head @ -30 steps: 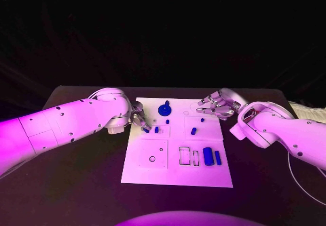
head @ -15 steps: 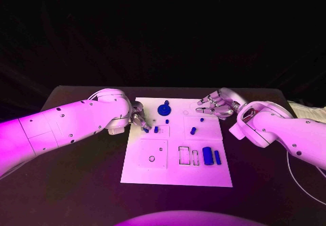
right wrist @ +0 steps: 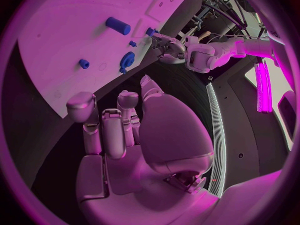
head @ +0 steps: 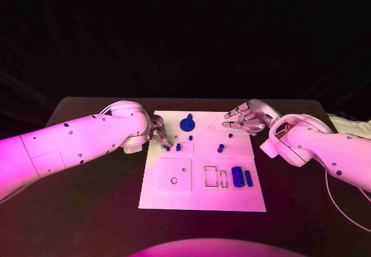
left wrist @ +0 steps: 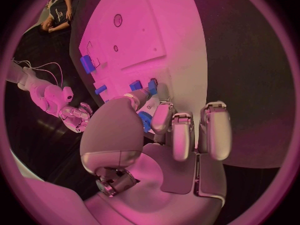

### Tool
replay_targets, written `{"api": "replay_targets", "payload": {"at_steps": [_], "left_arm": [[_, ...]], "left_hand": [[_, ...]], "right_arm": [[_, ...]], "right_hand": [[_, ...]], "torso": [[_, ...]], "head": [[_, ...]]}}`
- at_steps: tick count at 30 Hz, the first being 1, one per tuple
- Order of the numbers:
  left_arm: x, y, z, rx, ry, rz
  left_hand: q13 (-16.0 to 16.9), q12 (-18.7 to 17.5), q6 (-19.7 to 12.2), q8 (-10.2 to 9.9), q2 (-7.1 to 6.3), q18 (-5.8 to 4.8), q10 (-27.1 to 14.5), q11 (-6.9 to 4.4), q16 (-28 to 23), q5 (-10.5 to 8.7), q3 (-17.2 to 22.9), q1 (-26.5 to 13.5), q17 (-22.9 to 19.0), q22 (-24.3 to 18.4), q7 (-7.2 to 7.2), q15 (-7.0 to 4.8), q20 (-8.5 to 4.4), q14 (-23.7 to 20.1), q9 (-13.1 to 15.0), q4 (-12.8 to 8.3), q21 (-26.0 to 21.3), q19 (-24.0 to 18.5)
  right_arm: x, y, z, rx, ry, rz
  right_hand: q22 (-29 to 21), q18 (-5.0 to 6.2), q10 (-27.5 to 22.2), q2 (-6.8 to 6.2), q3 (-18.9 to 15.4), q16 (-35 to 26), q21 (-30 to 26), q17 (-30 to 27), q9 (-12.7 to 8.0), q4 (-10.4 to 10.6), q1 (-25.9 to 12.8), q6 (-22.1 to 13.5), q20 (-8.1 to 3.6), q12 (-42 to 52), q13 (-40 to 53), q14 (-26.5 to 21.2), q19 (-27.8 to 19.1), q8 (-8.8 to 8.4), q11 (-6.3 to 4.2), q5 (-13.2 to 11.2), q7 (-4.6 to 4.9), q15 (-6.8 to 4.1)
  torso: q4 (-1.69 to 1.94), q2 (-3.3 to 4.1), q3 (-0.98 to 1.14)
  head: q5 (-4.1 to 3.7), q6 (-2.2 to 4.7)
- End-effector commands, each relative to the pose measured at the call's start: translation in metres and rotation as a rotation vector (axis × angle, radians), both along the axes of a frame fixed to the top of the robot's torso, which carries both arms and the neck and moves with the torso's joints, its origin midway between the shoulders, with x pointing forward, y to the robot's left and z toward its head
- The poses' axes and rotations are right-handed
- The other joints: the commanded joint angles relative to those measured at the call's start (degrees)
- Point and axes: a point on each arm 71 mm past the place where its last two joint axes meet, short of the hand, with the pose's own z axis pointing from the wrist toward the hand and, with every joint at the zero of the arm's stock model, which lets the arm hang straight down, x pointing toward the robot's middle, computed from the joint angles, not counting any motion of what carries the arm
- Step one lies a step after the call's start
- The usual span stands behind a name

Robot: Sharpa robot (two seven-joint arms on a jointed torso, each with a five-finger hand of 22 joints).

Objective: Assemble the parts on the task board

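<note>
White task board (head: 202,187) with blue parts (head: 237,177) in its recesses; left hand (head: 160,135) pinching one, right hand (head: 245,122) spread.

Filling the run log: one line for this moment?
left hand: pinching blue part at task board | right hand: open, hovering

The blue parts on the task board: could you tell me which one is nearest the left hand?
The small blue part at the board's left edge, at the left hand's fingertips; the others lie further right.

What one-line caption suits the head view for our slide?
Left hand working a small blue part at the task board edge; right hand hovers open.
</note>
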Motion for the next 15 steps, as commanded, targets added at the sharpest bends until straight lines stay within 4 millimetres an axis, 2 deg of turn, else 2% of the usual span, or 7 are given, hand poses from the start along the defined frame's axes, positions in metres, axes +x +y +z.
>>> {"api": "replay_targets", "payload": {"at_steps": [1, 4, 15], "left_arm": [[-0.0055, -0.0054, -0.0049, 0.003, 0.024, -0.027], [-0.0058, -0.0052, -0.0047, 0.009, 0.026, -0.032], [-0.0035, -0.0005, -0.0058, 0.034, 0.032, -0.03]], "left_hand": [[0.0, 0.1, 1.2, 0.0, -0.13, -0.77, 0.3, -0.09, 0.2, 1.74, 0.2, -0.6, 15.1, 9.0, -0.97, -0.35, -0.39, 5.9, 0.1, -0.7, 0.3, 2.7], [0.1, 0.1, 1.2, 0.0, -0.31, -0.78, 0.4, -0.11, 0.2, 3.01, 0.4, -0.6, 15.1, 9.0, -0.98, -0.37, -0.42, 5.9, 0.2, -1.0, 0.3, 2.8], [0.2, 0.1, 1.6, 0.0, -1.3, -0.78, 0.6, -0.05, 0.2, 3.34, -1.3, -2.7, 15.1, 9.1, -0.94, -0.33, -0.41, 5.9, 0.4, -0.5, 0.3, 2.8]], "right_arm": [[-0.0006, 0.002, -0.0008, -0.002, 0.004, 0.02], [-0.0006, 0.0019, -0.0009, -0.002, 0.004, 0.02], [-0.0005, 0.0023, -0.001, -0.001, 0.006, 0.022]], "right_hand": [[-0.1, 0.51, -0.5, 0.49, -0.3, -0.3, -0.2, 3.5, 0.0, 0.0, 0.1, -0.2, -0.11, -0.1, -0.1, 3.6, -0.4, -0.07, 0.02, 0.3, 0.09, 0.03], [-0.1, 0.51, -0.5, 0.49, -0.3, -0.3, -0.2, 3.5, 0.0, 0.0, 0.1, -0.2, -0.11, -0.1, -0.1, 3.6, -0.4, -0.07, 0.02, 0.3, 0.09, 0.03], [-0.1, 0.51, -0.5, 0.49, -0.3, -0.3, -0.2, 3.5, 0.0, 0.0, 0.1, -0.2, -0.11, -0.1, -0.1, 3.6, -0.4, -0.07, 0.02, 0.3, 0.09, 0.03]], "torso": [[0.01, -0.02, 0.0], [0.02, -0.04, 0.01], [-0.03, -0.01, 0.0]], "head": [[0.02, -0.08], [0.03, -0.14], [0.02, -0.2]]}}
